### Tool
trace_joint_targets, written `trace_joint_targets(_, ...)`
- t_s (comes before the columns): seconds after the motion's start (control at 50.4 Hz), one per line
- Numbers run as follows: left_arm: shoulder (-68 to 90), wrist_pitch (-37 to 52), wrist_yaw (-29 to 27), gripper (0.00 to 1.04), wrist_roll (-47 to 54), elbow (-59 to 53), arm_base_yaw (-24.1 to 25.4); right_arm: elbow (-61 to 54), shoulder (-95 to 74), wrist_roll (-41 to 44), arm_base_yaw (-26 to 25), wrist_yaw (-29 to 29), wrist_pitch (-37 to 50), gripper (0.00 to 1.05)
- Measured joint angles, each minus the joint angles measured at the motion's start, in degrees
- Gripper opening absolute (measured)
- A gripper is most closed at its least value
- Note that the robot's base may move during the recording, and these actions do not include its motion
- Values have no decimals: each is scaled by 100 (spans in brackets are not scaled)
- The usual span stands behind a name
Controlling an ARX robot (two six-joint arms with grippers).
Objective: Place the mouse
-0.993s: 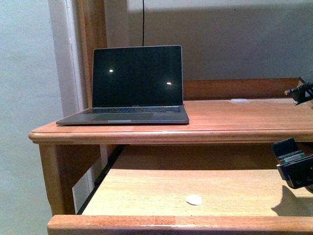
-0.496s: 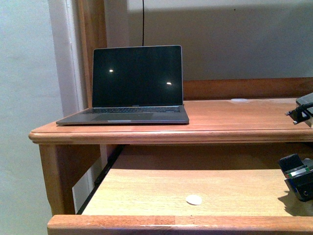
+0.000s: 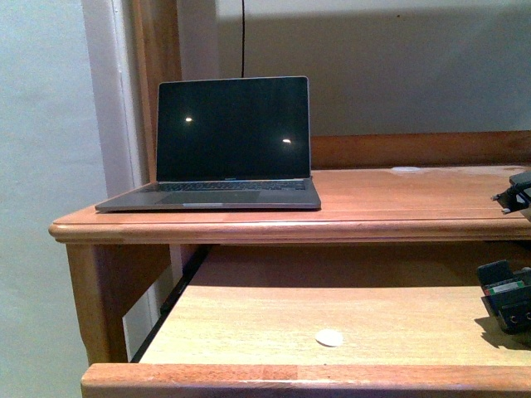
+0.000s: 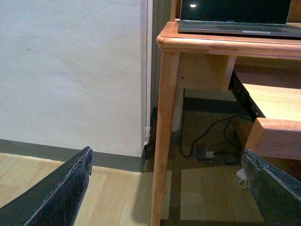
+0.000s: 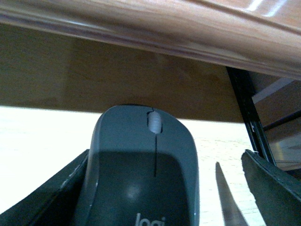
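The dark grey mouse point(image 5: 141, 174), with a pale scroll wheel and a "logi" mark, lies on the light wooden pull-out shelf point(image 5: 37, 136) under the desk top. My right gripper point(image 5: 167, 193) is open around it. One finger point(image 5: 66, 188) is close beside the mouse and the other finger point(image 5: 270, 183) stands well apart from it. In the front view the right gripper point(image 3: 508, 303) shows at the far right edge over the shelf point(image 3: 249, 323), and the mouse is hidden there. My left gripper point(image 4: 167, 188) is open and empty, low beside the desk leg point(image 4: 164, 141).
A laptop point(image 3: 232, 141) stands open with a dark screen on the left of the desk top point(image 3: 398, 207). A small white round disc point(image 3: 328, 337) lies on the shelf near its front rail point(image 3: 290, 377). Cables lie on the floor point(image 4: 211, 146) under the desk. A wall is at the left.
In the front view the right gripper has drawn back to the right and slightly down, so less of it shows. The arm part above the desk edge has also moved right.
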State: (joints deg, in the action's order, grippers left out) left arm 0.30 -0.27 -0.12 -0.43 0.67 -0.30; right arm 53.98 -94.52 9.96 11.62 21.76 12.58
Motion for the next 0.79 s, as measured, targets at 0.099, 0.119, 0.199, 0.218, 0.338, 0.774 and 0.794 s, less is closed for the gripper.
trace_joint_targets(0.099,0,0,0,97,0,0,0,20,-9,-129,-48,-118,-94,79)
trace_joint_targets(0.119,0,0,0,97,0,0,0,22,-9,-144,-55,-146,-107,77)
trace_joint_targets(0.199,0,0,0,97,0,0,0,31,-9,-192,-81,-210,-162,67)
trace_joint_targets(0.218,0,0,0,97,0,0,0,33,-9,-216,-92,-229,-179,64)
trace_joint_targets(0.338,0,0,0,97,0,0,0,103,-4,-308,-149,-378,-330,58)
trace_joint_targets(0.774,0,0,0,97,0,0,0,-179,1484,-1021,-612,-1005,-1137,58)
trace_joint_targets(0.794,0,0,0,97,0,0,0,-151,1541,-1058,-625,-1008,-1189,58)
